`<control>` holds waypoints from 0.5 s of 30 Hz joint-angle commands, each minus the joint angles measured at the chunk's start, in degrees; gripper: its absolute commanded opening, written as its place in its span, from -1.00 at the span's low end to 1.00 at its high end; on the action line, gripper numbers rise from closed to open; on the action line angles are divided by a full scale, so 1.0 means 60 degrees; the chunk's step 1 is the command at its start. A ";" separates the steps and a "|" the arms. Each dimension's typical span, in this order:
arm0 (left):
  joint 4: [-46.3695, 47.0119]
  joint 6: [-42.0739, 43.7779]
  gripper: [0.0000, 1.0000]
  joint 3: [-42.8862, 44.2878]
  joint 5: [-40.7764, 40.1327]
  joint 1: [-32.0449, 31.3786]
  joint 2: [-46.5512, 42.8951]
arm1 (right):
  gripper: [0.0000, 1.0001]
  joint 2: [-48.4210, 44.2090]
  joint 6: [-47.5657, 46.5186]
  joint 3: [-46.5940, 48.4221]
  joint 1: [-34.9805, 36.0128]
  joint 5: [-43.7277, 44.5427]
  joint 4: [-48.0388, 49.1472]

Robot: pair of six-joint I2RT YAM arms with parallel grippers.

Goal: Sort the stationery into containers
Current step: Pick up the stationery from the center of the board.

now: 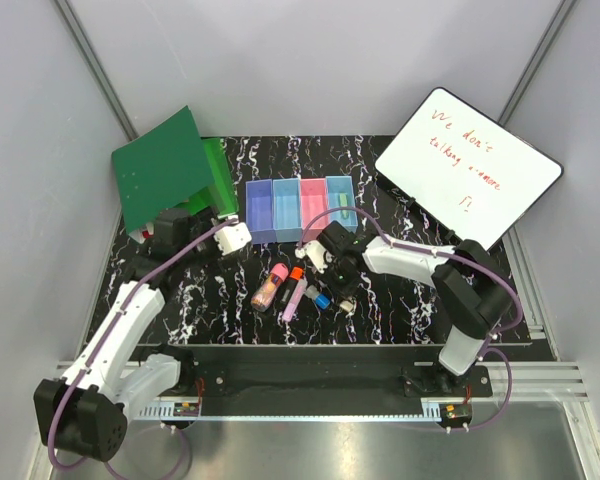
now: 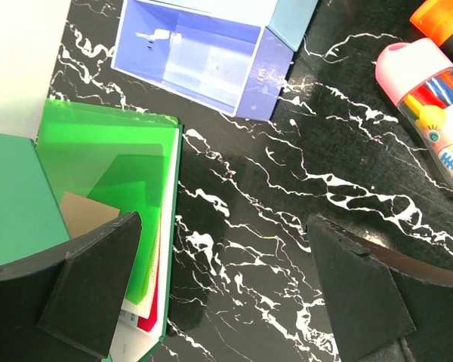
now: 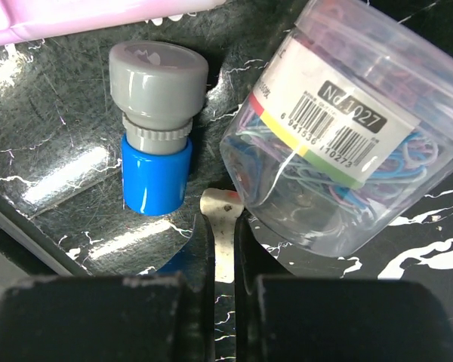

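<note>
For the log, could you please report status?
Left gripper open, empty, near green folder. Right gripper shut on small off-white eraser. Paper-clip tub close alongside.

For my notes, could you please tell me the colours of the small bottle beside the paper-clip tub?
Bottle: grey cap, blue body; best in right wrist view.

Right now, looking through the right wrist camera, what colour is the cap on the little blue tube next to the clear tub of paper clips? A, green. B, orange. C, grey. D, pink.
C: in the right wrist view the little blue tube has a grey cap, and it sits just left of the clear tub of paper clips.
</note>
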 commanded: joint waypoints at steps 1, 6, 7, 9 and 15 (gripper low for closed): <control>0.0554 -0.0065 0.98 0.0388 0.0147 -0.0035 -0.0086 | -1.00 -0.0066 -0.0070 -0.0373 0.0169 0.0698 0.0356; 0.0525 -0.0065 0.98 0.0329 0.0132 -0.0050 -0.0189 | -1.00 -0.0462 -0.0275 -0.0330 0.0169 0.0934 -0.0067; 0.0525 -0.0094 0.98 0.0315 0.0176 -0.0035 -0.0218 | -1.00 -0.0550 -0.0319 -0.0272 0.0184 0.0904 -0.0199; 0.0525 -0.0123 0.98 0.0300 0.0191 -0.0035 -0.0218 | -1.00 -0.0814 -0.0480 -0.0125 0.0184 0.0860 -0.0593; 0.0525 -0.0358 0.98 0.0373 0.0234 -0.0035 -0.0189 | -1.00 -0.1882 -0.0730 0.0095 0.0169 0.0831 -0.1254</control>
